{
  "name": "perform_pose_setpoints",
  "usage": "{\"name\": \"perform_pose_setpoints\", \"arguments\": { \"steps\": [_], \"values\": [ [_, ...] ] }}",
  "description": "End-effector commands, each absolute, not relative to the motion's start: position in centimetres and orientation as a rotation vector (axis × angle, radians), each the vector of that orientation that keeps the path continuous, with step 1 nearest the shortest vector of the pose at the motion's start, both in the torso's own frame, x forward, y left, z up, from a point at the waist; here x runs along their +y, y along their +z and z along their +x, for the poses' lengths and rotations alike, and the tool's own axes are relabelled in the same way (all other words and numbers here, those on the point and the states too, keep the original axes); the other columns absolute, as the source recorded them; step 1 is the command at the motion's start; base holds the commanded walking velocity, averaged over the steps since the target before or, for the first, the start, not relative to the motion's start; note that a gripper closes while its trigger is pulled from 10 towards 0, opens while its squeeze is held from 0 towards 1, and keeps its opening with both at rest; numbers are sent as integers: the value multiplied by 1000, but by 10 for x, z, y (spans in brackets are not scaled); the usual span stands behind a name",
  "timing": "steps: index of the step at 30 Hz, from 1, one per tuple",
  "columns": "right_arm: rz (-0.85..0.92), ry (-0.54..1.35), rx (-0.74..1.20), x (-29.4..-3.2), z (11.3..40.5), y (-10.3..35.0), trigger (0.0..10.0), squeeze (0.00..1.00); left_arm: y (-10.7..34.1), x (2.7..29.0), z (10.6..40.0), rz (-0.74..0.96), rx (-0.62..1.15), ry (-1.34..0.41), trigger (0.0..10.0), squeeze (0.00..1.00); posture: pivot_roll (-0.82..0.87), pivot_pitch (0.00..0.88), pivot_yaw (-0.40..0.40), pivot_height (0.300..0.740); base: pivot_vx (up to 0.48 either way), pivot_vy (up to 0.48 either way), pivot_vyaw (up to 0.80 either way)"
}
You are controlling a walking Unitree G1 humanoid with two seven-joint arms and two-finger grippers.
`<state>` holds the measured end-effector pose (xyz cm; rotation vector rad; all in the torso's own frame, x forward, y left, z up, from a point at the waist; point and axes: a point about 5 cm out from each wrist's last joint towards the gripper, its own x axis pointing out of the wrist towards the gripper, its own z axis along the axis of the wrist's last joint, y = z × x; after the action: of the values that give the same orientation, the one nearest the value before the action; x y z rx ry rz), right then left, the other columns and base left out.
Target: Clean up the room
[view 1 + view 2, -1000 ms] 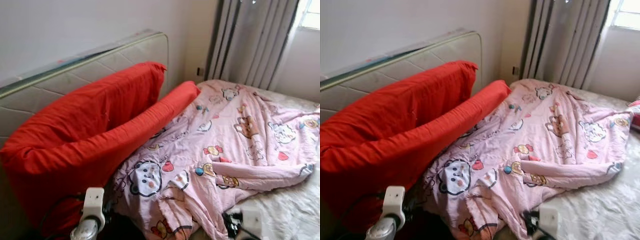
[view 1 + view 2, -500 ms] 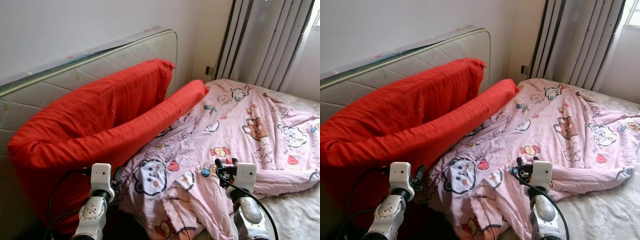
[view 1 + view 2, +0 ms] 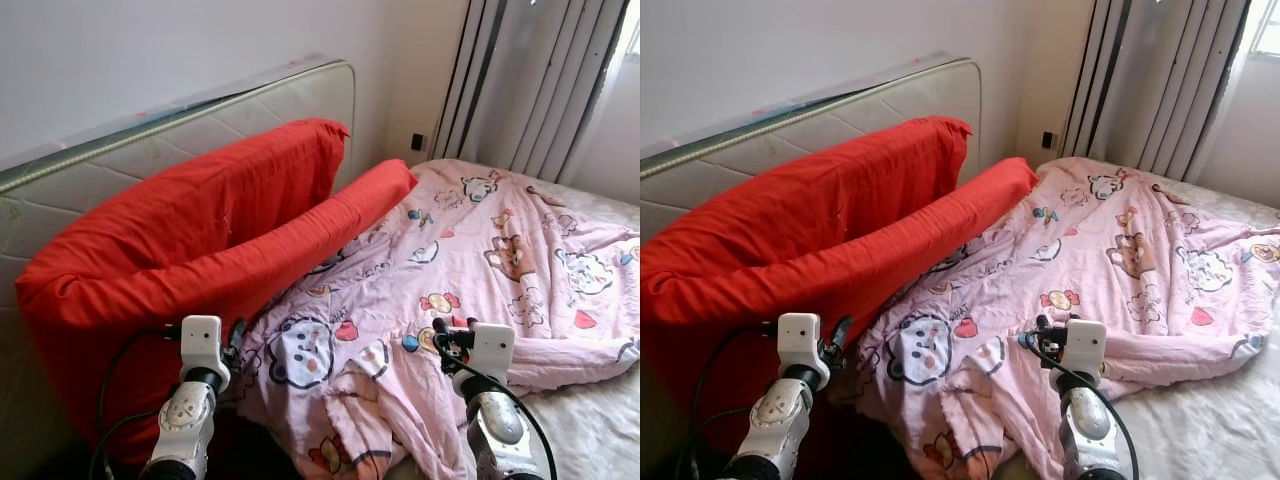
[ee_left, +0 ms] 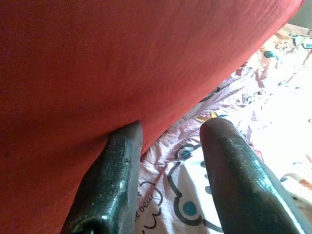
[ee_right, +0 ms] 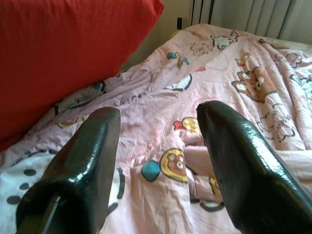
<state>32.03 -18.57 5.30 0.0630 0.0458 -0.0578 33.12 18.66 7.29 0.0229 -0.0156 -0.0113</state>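
A pink cartoon-print quilt (image 3: 480, 270) lies rumpled across the bed (image 3: 590, 420), and everything else sits around it. Along the quilt's far-left edge a long red cushion (image 3: 190, 250) leans against a pale mattress (image 3: 150, 140) stood up by the wall, with grey curtains (image 3: 530, 80) beyond the quilt's far end. The left gripper (image 4: 168, 161) has its fingers spread wide and holds nothing; one fingertip (image 4: 124, 146) touches the red cushion where it meets the quilt. The right gripper (image 5: 158, 131) hovers just above the quilt's near folds, its fingers likewise wide apart and empty.
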Motion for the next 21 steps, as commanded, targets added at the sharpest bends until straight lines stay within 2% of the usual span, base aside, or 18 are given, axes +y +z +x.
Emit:
{"name": "perform_pose_setpoints", "arguments": {
  "steps": [1,5,21],
  "values": [
    [62,-60,71,-185,319,49,10000,0,77,186,334,23,-30,-17,10000,0,-49,75,13,650,0,0,0],
    [60,-57,65,-183,319,49,10000,0,77,187,334,23,-27,-19,10000,0,-47,77,14,631,0,0,0],
    [68,-59,64,-182,318,49,10000,0,77,186,335,27,-12,-24,10000,0,-41,83,15,631,0,0,0]
  ]
}}
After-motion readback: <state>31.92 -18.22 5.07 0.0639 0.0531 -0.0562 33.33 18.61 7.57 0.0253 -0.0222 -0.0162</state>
